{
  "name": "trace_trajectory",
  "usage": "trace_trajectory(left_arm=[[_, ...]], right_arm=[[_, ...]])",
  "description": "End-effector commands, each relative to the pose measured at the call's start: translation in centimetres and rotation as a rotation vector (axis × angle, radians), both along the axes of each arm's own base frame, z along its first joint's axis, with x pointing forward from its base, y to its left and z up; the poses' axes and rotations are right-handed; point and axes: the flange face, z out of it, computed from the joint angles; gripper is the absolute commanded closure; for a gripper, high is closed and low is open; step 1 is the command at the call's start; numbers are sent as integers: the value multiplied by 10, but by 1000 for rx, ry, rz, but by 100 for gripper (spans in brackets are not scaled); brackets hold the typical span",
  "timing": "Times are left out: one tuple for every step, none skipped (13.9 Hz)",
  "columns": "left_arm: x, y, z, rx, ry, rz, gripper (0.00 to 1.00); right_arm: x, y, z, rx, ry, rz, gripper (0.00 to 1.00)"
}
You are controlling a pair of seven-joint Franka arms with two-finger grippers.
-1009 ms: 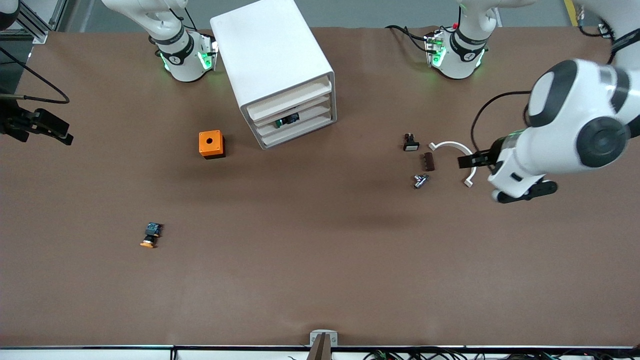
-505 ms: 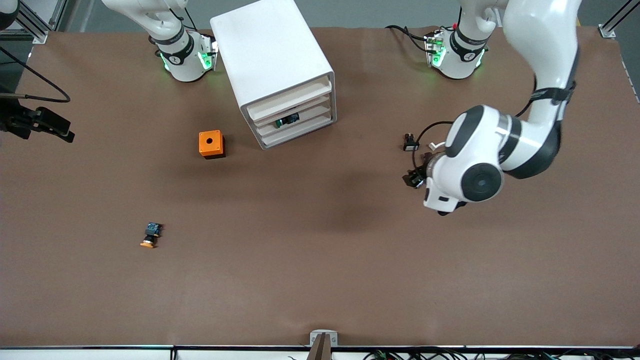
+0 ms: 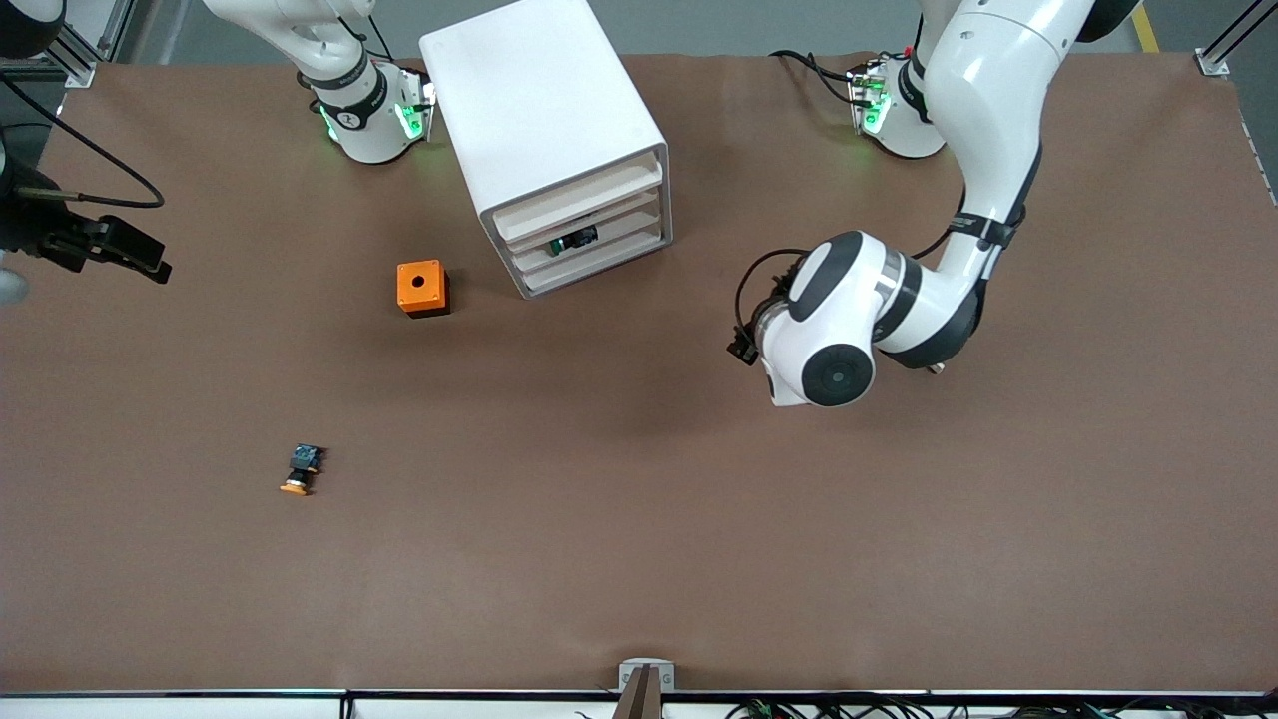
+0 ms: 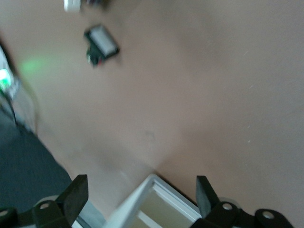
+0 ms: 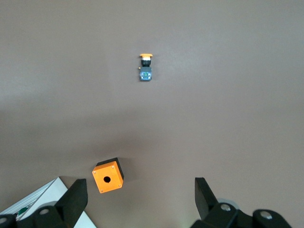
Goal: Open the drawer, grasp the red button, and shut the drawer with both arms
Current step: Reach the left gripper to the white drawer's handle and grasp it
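We see the white cabinet (image 3: 544, 110) standing near the robots' bases, its three drawer fronts turned toward the front camera. In the slot of the middle drawer (image 3: 609, 232) sits a small dark thing with a greenish glint, which we take for the button (image 3: 574, 240). Only part of it shows, and we cannot tell its cap's colour. We also cannot tell whether that drawer is pulled out at all.

The left gripper (image 4: 140, 192) hangs over bare table beside the cabinet, toward the left arm's end. In the front view the arm's own wrist covers nearly all of it. The left wrist view shows its fingers (image 4: 73, 195) spread wide and holding nothing, with a cabinet corner between them. That blurred view also shows a small black switch with a pale face (image 4: 101, 43), cut off from the front view by the arm.

The right gripper (image 5: 138, 192) is over the right arm's end of the table, half cut by the front view's edge, fingers wide and empty. Below it lie the orange box (image 5: 108, 176) and, nearer the front camera, the orange-capped switch (image 5: 146, 68).
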Motion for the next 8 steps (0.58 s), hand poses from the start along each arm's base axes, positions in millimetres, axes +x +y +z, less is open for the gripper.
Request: trace_trajectory(left_arm=[[-8, -21, -16, 83, 110, 199, 0], [-17, -33, -23, 106, 150, 243, 0], [-21, -39, -28, 113, 193, 289, 0], [-25, -47, -33, 105, 266, 357, 0], [-27, -53, -40, 101, 351, 435, 1], [-29, -57, -49, 110, 423, 497, 1], [-31, -62, -57, 131, 487, 552, 3], [-37, -69, -67, 182, 536, 598, 7]], right_arm=[[-2, 16, 0, -5, 10, -53, 0], [-3, 25, 0, -6, 8, -54, 0], [-2, 32, 0, -6, 8, -62, 0], [1, 37, -6, -5, 13, -83, 0], [3, 43, -9, -4, 16, -109, 0], [5, 56, -14, -6, 23, -111, 0], [7, 64, -19, -7, 30, -123, 0], [10, 69, -23, -7, 28, -153, 0]])
